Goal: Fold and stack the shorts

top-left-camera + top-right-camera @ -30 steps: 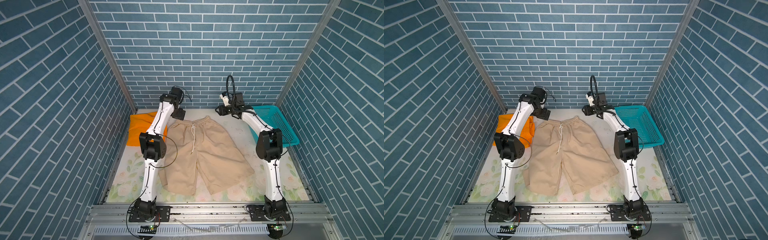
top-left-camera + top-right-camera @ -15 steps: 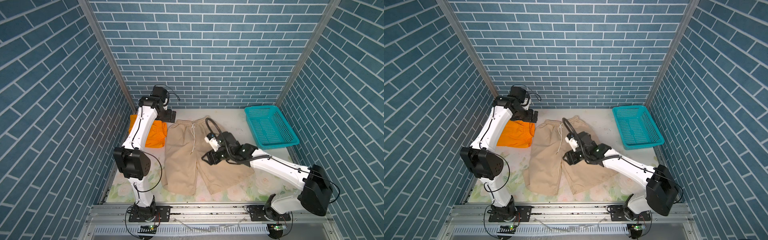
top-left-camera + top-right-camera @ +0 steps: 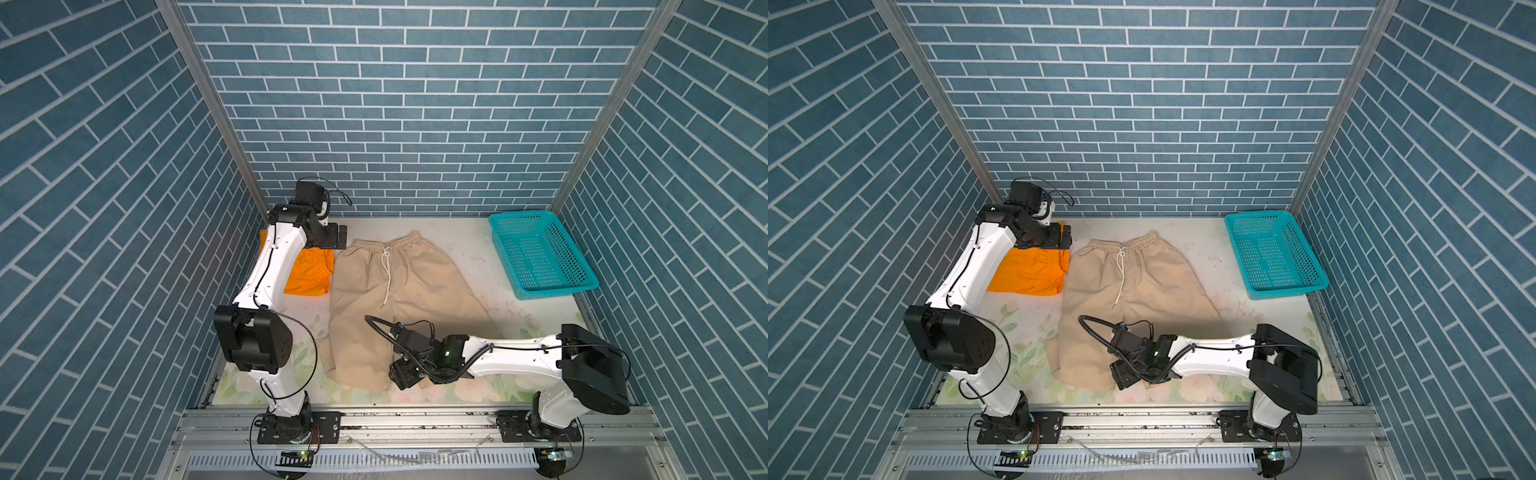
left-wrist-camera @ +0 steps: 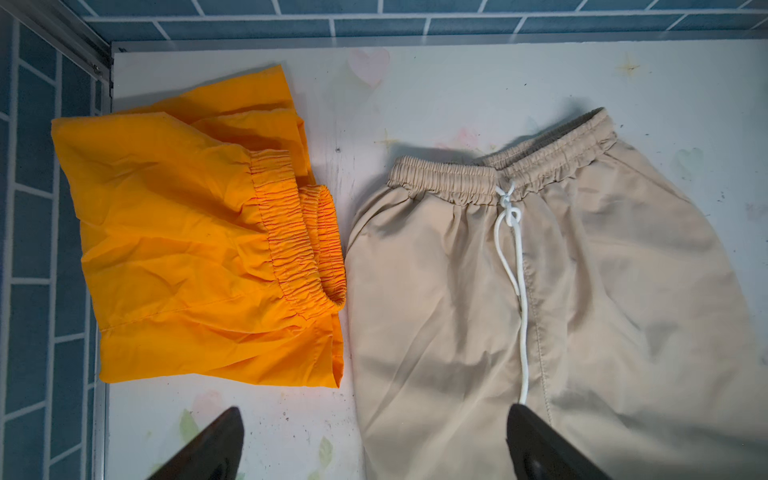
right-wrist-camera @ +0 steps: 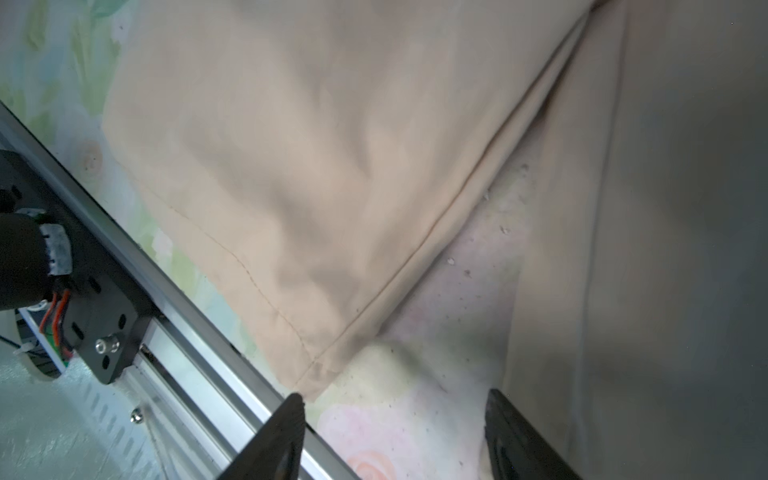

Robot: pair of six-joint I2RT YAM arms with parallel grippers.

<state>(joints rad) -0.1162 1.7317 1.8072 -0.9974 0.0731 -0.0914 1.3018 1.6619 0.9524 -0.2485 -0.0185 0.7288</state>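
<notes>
Top views: floral table [image 3: 457, 392], blue-brick walls [image 3: 415, 104]; left gripper [image 3: 336, 237], right gripper [image 3: 403, 376] both spread, empty.

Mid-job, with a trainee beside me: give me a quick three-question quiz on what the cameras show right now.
1. True or false: the orange shorts lie stacked on the beige shorts.
2. The right gripper is at which part of the beige shorts? A) waistband; B) leg hems near the front rail; C) drawstring knot.
3. Which pair lies spread out flat?
Key: 1 false, they lie side by side; 2 B; 3 the beige shorts.
</notes>
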